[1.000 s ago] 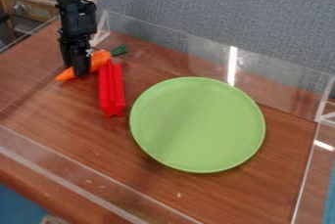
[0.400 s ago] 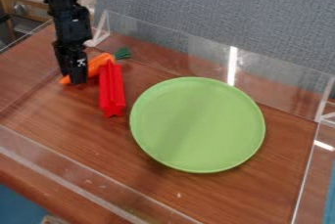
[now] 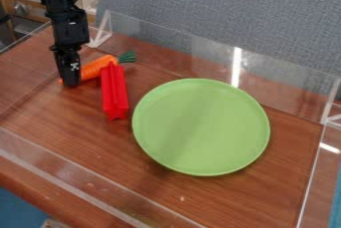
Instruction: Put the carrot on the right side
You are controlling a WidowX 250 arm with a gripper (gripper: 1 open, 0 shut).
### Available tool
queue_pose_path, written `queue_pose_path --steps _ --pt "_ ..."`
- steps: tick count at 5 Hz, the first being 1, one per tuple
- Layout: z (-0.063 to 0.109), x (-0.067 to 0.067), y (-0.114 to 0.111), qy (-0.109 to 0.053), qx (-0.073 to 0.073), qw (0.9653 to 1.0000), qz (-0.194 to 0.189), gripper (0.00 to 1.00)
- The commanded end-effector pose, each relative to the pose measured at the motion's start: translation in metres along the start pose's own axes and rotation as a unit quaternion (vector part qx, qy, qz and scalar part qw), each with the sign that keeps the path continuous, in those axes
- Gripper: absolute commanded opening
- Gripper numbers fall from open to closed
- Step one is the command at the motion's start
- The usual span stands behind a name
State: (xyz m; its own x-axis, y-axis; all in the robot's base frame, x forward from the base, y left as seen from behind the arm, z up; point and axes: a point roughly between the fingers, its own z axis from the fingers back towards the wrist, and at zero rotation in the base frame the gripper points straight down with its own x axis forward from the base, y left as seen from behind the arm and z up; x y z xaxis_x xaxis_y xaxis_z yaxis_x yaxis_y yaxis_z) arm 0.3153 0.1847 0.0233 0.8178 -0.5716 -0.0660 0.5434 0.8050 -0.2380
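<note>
The orange carrot [image 3: 100, 68] lies on the wooden table at the back left, its green stem [image 3: 128, 58] pointing right. My black gripper [image 3: 68, 73] points down at the carrot's left end and hides that tip. The fingers are dark and small, so I cannot make out whether they pinch the carrot. A red ribbed stick [image 3: 115, 93] lies just right of and in front of the carrot, almost touching it.
A large round light-green plate [image 3: 200, 125] takes up the table's middle and right. Clear plastic walls [image 3: 240, 63] fence the table at the back, right and front. A grey panel stands behind.
My gripper has shifted a little to the left along the carrot, from over its middle to its left end. More of the carrot's orange body now shows to the right of the fingers.
</note>
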Motion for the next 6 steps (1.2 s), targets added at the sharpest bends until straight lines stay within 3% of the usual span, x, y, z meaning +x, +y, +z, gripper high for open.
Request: queue_pose_path --steps 1,4,6 --pt "0.004 0.000 0.002 0.003 0.004 0.9998 -0.022 0.00" --pt "0.003 0.010 0.001 0.009 0.004 0.9978 -0.066 0.00" --pt "0.009 0.020 -0.012 0.018 0.018 0.9959 -0.087 0.00"
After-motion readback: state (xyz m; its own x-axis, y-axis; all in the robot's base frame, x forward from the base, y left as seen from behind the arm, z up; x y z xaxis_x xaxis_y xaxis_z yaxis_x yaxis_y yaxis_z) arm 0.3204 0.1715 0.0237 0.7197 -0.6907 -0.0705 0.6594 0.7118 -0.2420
